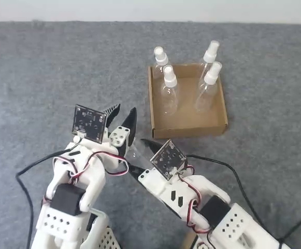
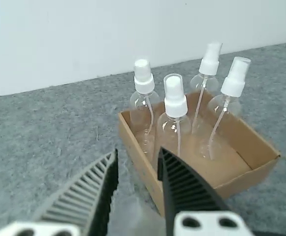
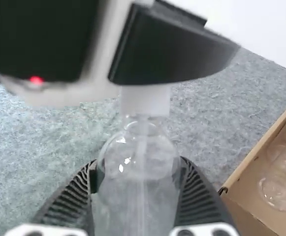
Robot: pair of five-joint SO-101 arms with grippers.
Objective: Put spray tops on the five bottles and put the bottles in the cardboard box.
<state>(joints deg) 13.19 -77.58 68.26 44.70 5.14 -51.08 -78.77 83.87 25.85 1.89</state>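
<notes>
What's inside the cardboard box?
Four clear bottles with white spray tops stand inside the cardboard box. Bare brown floor shows between them and in front of them.

Readable text, labels, numbers, signs: none.
Bottles [image 1: 169,97]: clear, no label that can be read.
Box [image 1: 189,128]: plain cardboard, no print that can be read.
Wrist boards [image 1: 89,123]: any marks too small to read.

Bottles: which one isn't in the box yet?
The bottle clamped in the right gripper, outside the cardboard box. The other four bottles stand inside it.
</notes>
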